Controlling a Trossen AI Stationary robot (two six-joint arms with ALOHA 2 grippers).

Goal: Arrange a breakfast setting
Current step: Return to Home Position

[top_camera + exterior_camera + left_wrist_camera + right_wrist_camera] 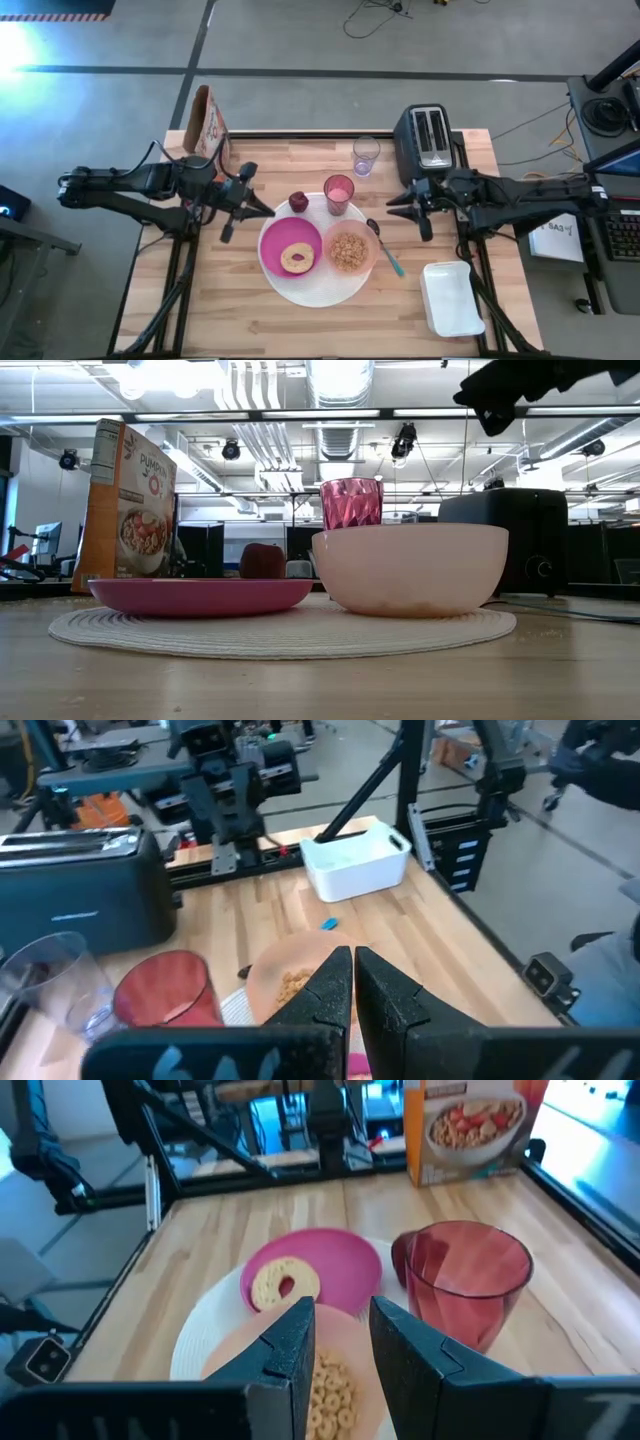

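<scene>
Left gripper (353, 956): fingers (330, 995) drawn together to a thin slit, grasping nothing, held above the table. Right gripper (342, 1306): fingers (292, 1342) parted by a narrow gap, nothing between them, facing the left gripper across the setting. Between the two sets of fingertips: pink tumbler (339, 193), upright, contents not discernible. Just ahead of the left fingertips: dark-red fruit (298, 202), on the rim of the round white woven mat (310, 291). Near the left fingertips, toward the table's near edge: magenta plate (273, 243) on the mat, holding one bagel (296, 257). Touching that plate, on the side of the right fingertips: translucent peach bowl (366, 262), holding loose cereal rings (349, 251). Near the right fingertips: teal-handled spoon (386, 251), flat on the table just beside the bowl, bowl end toward the fingers. Beyond both sets of fingertips, toward the far edge: clear glass (366, 155), upright; black two-slot toaster (428, 140) beside it; cereal box (208, 122) behind the left arm. Well apart from the right fingers, at the near corner: white bin (452, 298).
</scene>
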